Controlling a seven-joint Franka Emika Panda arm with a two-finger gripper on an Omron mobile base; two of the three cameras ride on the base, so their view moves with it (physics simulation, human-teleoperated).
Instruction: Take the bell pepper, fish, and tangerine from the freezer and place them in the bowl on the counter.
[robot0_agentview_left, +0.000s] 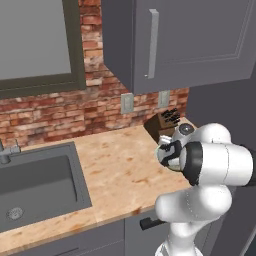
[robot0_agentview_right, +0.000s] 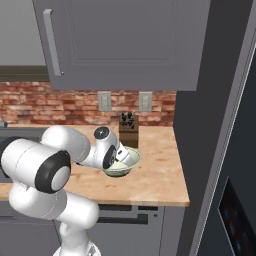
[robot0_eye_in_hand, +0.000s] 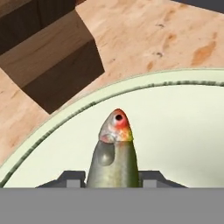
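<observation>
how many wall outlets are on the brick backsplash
2. Left outlet and right outlet sit side by side on the brick backsplash, under the wall cabinet, just above the knife block. More may be hidden by the arm.

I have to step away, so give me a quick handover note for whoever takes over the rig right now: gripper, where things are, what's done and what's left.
Gripper: over the bowl, the fish between its fingers; whether it is gripping or letting go cannot be told.
Fish: head pointing into the bowl, not yet seen lying in it.
Bowl: on the counter beside the knife block; the part in the hand view holds nothing else.
Done: fish carried to the bowl.
Left: release the fish, then check on the bell pepper and tangerine, which I cannot place.
</observation>
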